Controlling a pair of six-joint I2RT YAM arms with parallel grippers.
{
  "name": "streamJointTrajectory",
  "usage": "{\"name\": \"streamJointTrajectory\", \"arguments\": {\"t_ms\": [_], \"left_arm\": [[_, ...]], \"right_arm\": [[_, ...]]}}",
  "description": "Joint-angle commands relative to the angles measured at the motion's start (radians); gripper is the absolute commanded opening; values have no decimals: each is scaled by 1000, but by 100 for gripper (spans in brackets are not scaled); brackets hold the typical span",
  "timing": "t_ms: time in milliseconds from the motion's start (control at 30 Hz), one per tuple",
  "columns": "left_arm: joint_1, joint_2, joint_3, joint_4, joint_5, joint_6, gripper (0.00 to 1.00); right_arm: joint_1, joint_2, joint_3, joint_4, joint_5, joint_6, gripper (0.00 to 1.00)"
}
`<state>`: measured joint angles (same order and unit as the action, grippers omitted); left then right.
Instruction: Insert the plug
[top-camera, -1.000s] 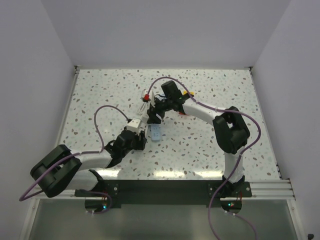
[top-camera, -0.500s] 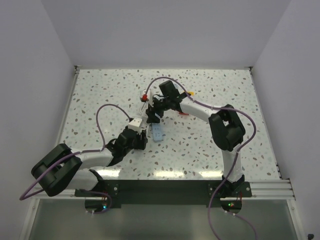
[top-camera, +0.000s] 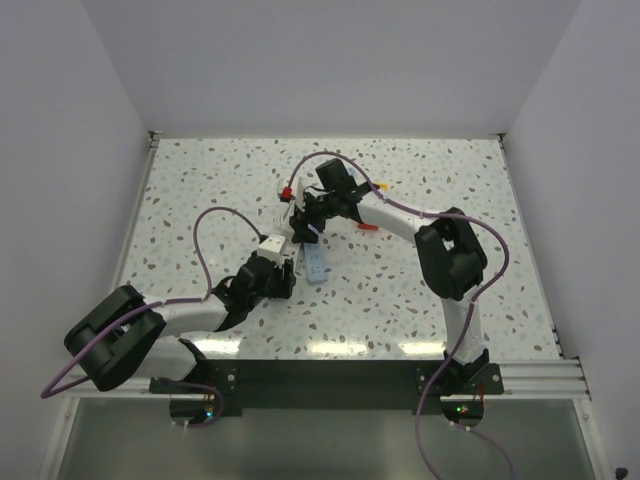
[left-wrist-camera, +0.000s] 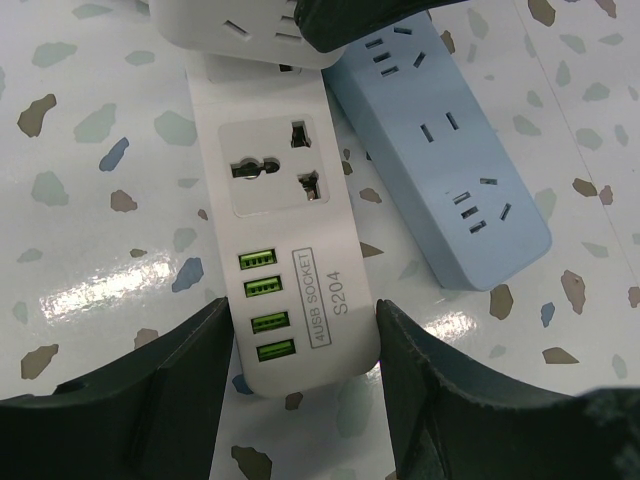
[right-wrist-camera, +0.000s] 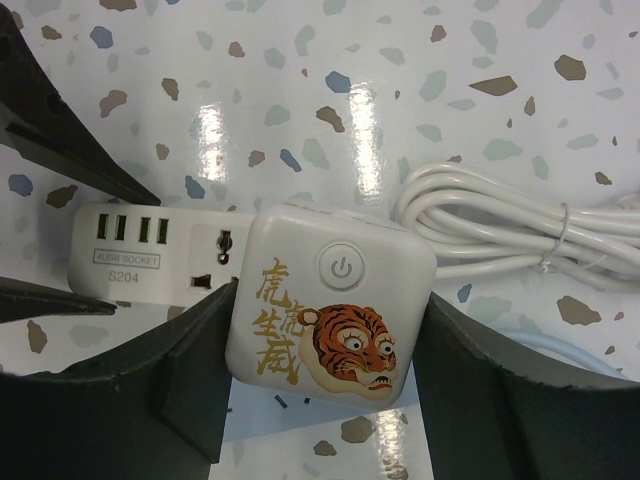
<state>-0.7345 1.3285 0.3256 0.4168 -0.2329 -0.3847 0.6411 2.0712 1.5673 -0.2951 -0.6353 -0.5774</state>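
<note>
My right gripper (right-wrist-camera: 322, 310) clamps the tiger plug (right-wrist-camera: 335, 250) over the white strip (left-wrist-camera: 270, 190), further along its length from the USB end my left gripper (left-wrist-camera: 300, 312) pinches.

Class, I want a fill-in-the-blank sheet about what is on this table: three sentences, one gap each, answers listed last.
1. The four USB ports on the white power strip are ____ in colour.
2. The cube gripped by the right fingers carries a picture of a ____.
3. The second strip lying beside the white one is ____.
Missing words: green; tiger; blue.
</note>
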Motion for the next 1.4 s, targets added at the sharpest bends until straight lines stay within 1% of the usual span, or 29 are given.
{"name": "streamJointTrajectory", "arguments": {"t_ms": [0, 367, 867, 1133, 1367], "left_arm": [[-13, 20, 23, -42, 20, 12, 0], [-13, 20, 24, -46, 9, 6, 0], [-13, 14, 20, -41, 15, 10, 0], [-13, 11, 18, -36, 18, 13, 0], [-13, 11, 16, -35, 21, 17, 0]], "right_arm": [[-3, -10, 4, -56, 55, -21, 0], [-1, -59, -30, -82, 80, -24, 0], [2, -66, -1, -113, 86, -27, 0], [40, -11, 80, -206, 137, -59, 0], [60, 21, 112, -214, 143, -64, 0]]}}
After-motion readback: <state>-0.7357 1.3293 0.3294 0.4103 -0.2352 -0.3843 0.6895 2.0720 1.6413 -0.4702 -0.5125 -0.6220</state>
